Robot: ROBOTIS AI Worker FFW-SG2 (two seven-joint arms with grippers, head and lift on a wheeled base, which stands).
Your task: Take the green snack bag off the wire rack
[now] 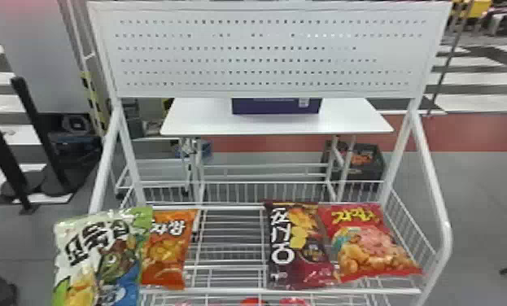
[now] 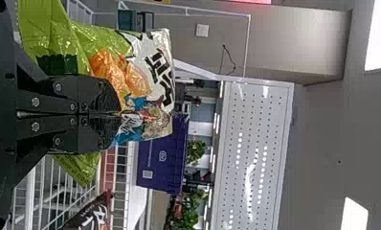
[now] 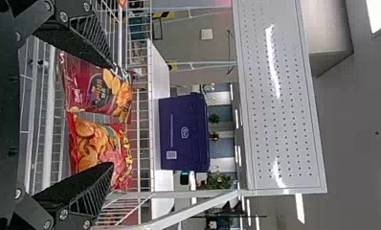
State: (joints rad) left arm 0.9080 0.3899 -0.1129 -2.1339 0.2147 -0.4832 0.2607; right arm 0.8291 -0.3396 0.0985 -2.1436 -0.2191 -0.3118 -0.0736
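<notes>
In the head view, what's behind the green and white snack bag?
The green and white bag covers the left side of an orange snack bag on the white wire rack; whatever else it hides can't be seen.

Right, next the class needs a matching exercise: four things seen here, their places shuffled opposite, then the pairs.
Things
1. Green-and-white snack bag
2. Purple cardboard box
3. Shiny orange snack bag
4. Bright red snack bag

Places
A. Right side of the white wire rack
B. Left side of the rack
C. Held by the fingers of the left gripper
D. On the flat white table

Pairs: 1-C, 2-D, 3-B, 4-A
</notes>
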